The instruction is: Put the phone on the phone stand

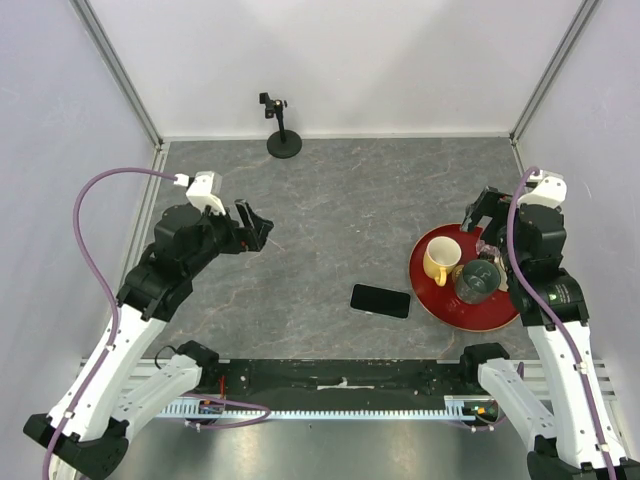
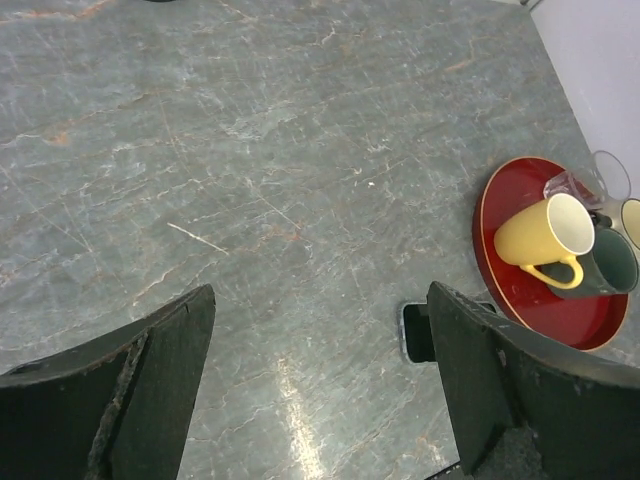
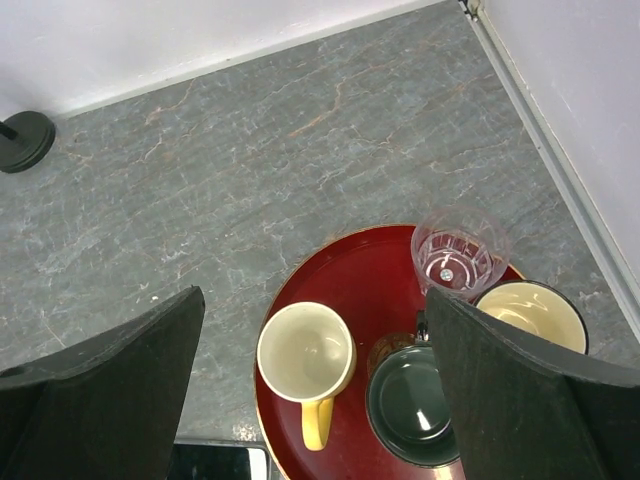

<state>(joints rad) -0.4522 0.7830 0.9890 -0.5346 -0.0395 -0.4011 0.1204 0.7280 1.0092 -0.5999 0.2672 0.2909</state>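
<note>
The black phone [image 1: 381, 300] lies flat on the grey table, just left of the red tray [image 1: 428, 285]. Its end shows in the left wrist view [image 2: 415, 333] and its corner at the bottom of the right wrist view [image 3: 215, 463]. The phone stand [image 1: 283, 138] stands at the table's far edge by the back wall; its disc base shows in the right wrist view [image 3: 24, 140]. My left gripper [image 1: 256, 226] is open and empty, held above the table left of centre. My right gripper [image 1: 482, 215] is open and empty above the tray's far side.
The red tray holds a yellow mug [image 1: 439, 262], a dark green mug [image 1: 478, 280], a clear glass [image 3: 452, 260] and another cup [image 3: 535, 312]. White walls enclose the table at the back and both sides.
</note>
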